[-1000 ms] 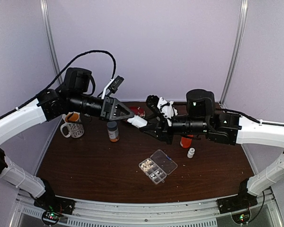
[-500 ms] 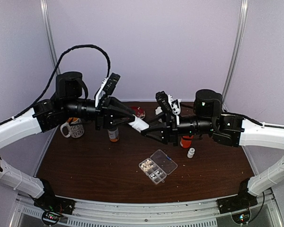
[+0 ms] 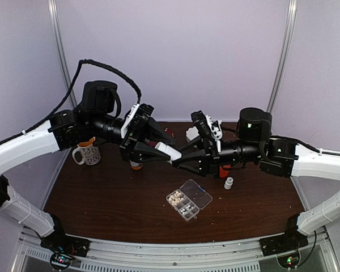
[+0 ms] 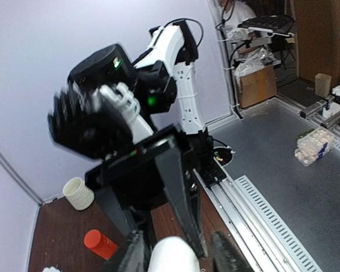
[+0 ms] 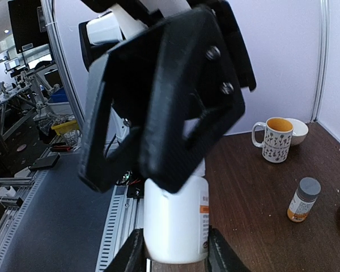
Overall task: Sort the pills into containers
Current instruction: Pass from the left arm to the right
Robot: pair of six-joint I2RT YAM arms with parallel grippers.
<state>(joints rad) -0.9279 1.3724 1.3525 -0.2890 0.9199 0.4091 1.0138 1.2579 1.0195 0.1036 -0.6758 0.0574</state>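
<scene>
1. Far left: one mug [image 3: 88, 153] on the table [image 3: 102, 198]. Just right of it is one amber bottle [image 5: 302, 199] with a grey cap, half hidden under the left arm in the top view.
2. Left gripper [image 3: 158, 149]: the jaws straddle the top end of the one white bottle [image 3: 169, 151], held in the air between the two arms. They are opening, not pinching it.
3. Right gripper [image 3: 180, 158]: narrow, clamped on the bottle's body.
4. The step looks like uncapping. The right should hold the body firm while the left turns squarely about the bottle's axis. The mouth should tip upward before the cap frees, or the contents may spill.
5. One pill box [image 3: 199, 194] lies on the table below the grippers, lid open. Pills [image 3: 180, 204] sit in several cells, too small to count.
6. Right: one red-capped bottle [image 3: 222, 171] and one small white bottle [image 3: 229, 183].
</scene>
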